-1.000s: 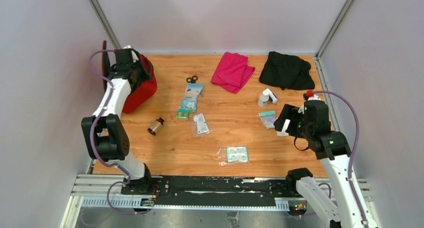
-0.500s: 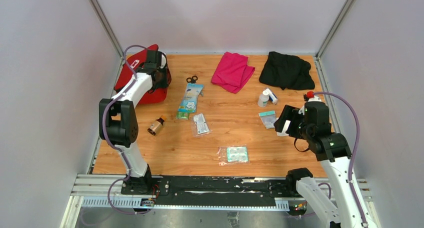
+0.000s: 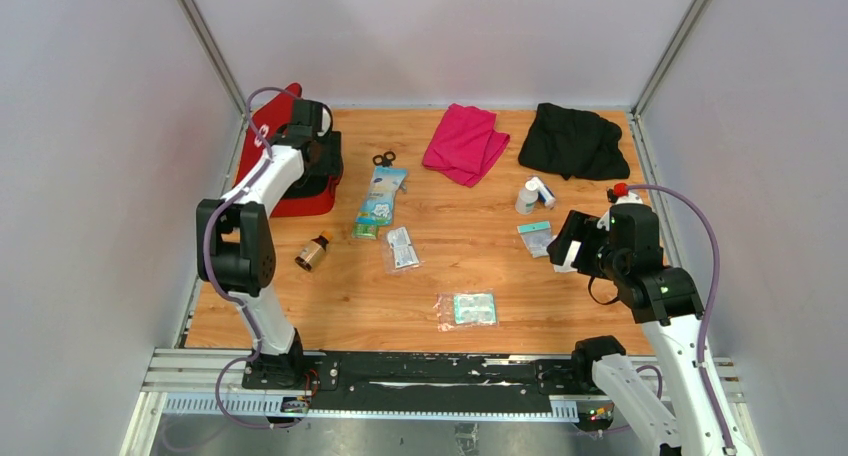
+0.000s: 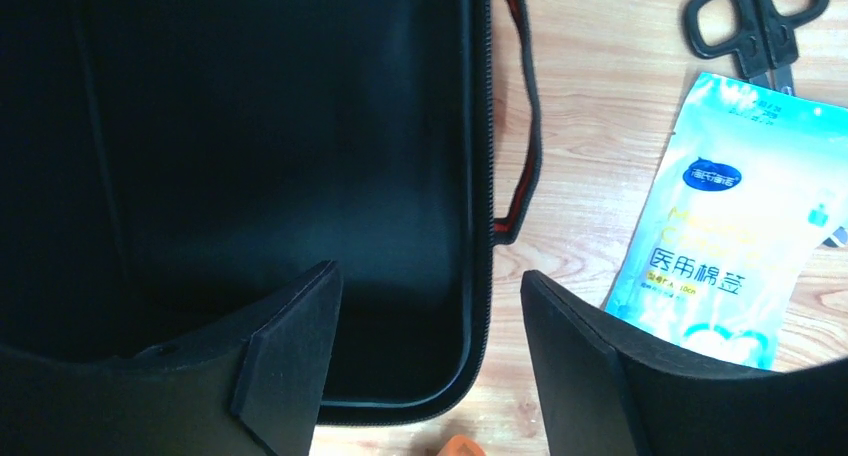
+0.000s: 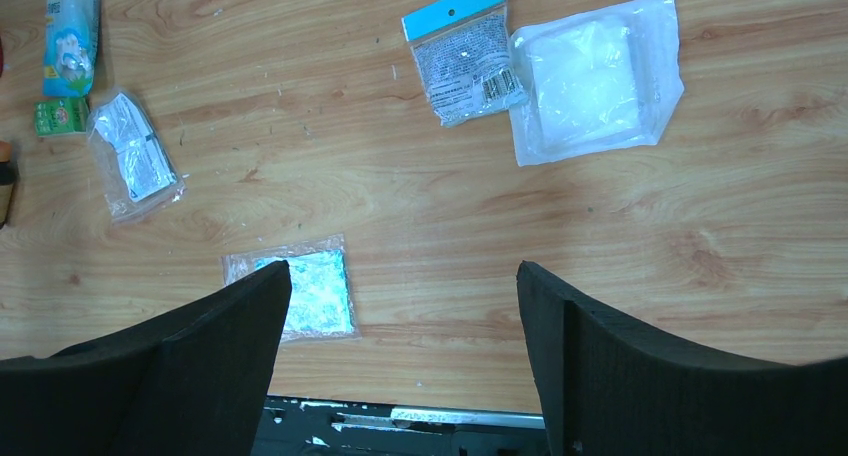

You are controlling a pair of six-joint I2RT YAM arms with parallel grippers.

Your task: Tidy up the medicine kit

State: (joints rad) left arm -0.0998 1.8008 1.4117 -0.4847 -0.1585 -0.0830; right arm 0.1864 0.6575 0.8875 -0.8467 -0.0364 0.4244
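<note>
The red medicine kit (image 3: 292,194) lies open at the back left, its lid (image 3: 262,126) raised toward the left wall. In the left wrist view its black lining (image 4: 250,126) looks empty, and a red-trimmed black handle (image 4: 525,126) hangs over the right rim. My left gripper (image 3: 325,166) hovers over the kit's right edge, open and empty (image 4: 430,366). My right gripper (image 3: 570,241) is open and empty (image 5: 400,356) above the table at the right. Supplies lie loose on the table.
Scissors (image 3: 384,159), a blue-white pouch (image 3: 381,198), a green box (image 3: 366,231), a clear sachet (image 3: 402,248), a brown bottle (image 3: 313,252), a teal sachet (image 3: 467,309), a white bottle (image 3: 527,196), a blue-topped packet (image 3: 536,237), a gauze pack (image 5: 595,81). Pink cloth (image 3: 465,142) and black cloth (image 3: 573,141) lie at the back.
My left arm has moved a little at the kit's right edge. The kit has gone from tilted to lying open with its lid up. The right arm has not moved.
</note>
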